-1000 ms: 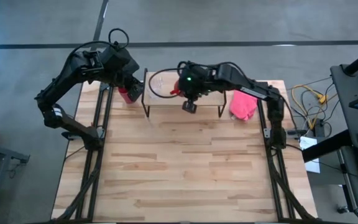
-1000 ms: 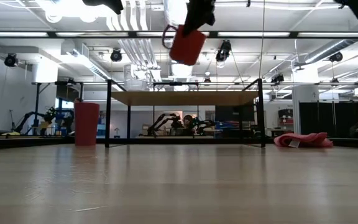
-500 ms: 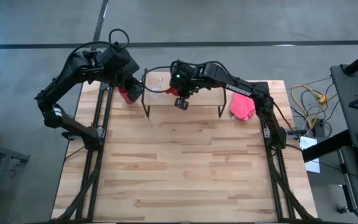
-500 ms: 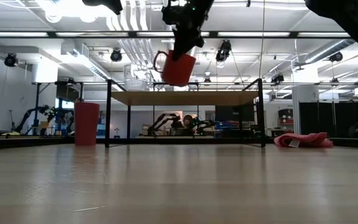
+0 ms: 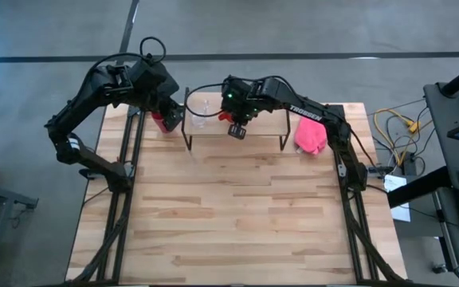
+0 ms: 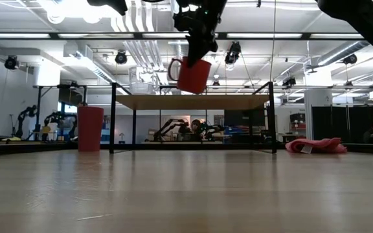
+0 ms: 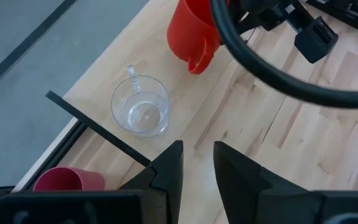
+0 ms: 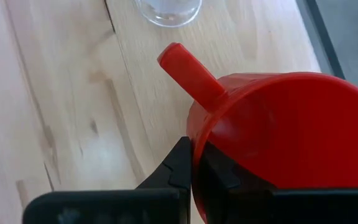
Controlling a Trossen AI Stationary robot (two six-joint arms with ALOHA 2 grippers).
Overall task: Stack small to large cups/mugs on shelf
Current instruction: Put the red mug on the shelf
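Observation:
The shelf point(image 5: 237, 127) stands at the table's far side; its plank top also shows in the low view point(image 6: 238, 101). The small clear glass point(image 5: 201, 108) stands on the plank's left part and also shows in the left wrist view point(image 7: 140, 114). My right gripper point(image 5: 234, 118) is shut on the red mug point(image 6: 193, 74), just above the plank, to the right of the glass. The magenta tumbler point(image 6: 90, 128) stands on the table left of the shelf. My left gripper point(image 7: 195, 167) hovers open and empty above the tumbler and the shelf's left end. My right gripper pinches the red mug's wall at the rim point(image 8: 195, 144), close beside the handle point(image 8: 191, 73), one finger inside the mug and one outside. The fingers come from above, pointing down. The mug hangs below them, slightly tilted, its base just above the plank.
A soft pink cloth point(image 5: 311, 135) lies on the table right of the shelf. The shelf's black legs point(image 6: 113, 116) stand at its corners. The near part of the tabletop point(image 5: 237, 215) is bare wood.
My right gripper has come down toward the shelf's plank with the red mug, going a little toward the table's left edge and the glass. The mug has come from well above the shelf to just above its plank and hangs nearer upright.

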